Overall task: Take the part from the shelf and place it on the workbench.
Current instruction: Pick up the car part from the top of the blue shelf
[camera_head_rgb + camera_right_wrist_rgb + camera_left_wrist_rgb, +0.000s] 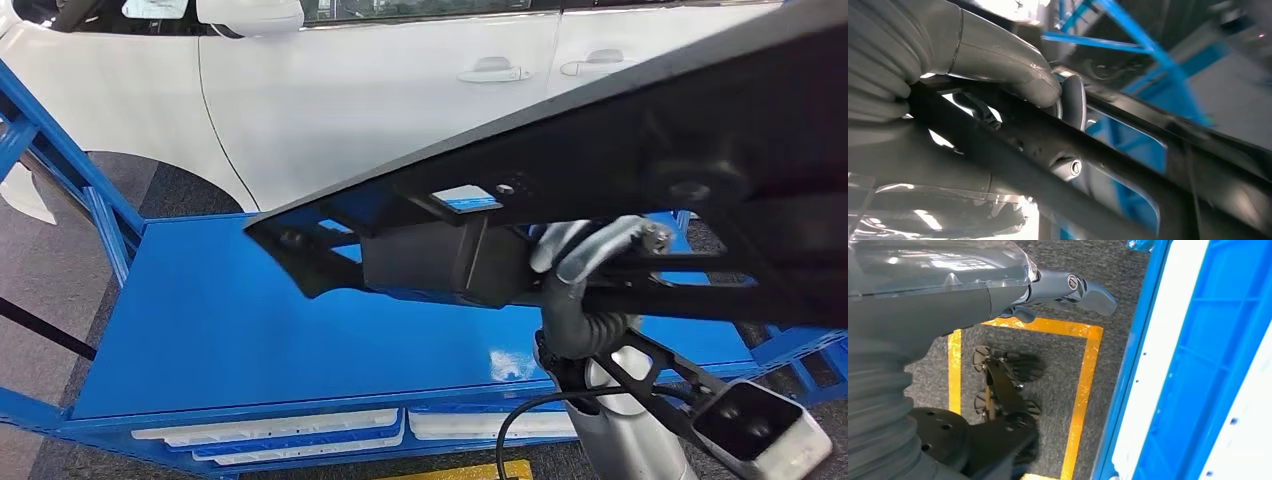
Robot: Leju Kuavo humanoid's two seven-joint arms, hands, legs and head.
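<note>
head view: the robot's right hand holds a large black frame-like part raised above the bare blue top shelf of a blue metal rack. the part is clear of the shelf surface and slopes upward toward the robot's right; a boxy black block hangs from its underside beside the hand. white flat panels lie on the tier below the top shelf, and a white car stands behind the rack.

right wrist view: the grey thumb lies over one black bar of the part and darker fingers come up from beneath, so the hand is closed on the bar.

left wrist view: the left hand hangs over grey carpet with yellow floor tape, beside the rack's blue edge. its fingers are loosely extended and it holds nothing.

progress, as a judgement: the grasp and the lift off the shelf appear done. the carry to the workbench, the setting down and the release remain. no workbench is identifiable here, so how far the part has to go cannot be told.
</note>
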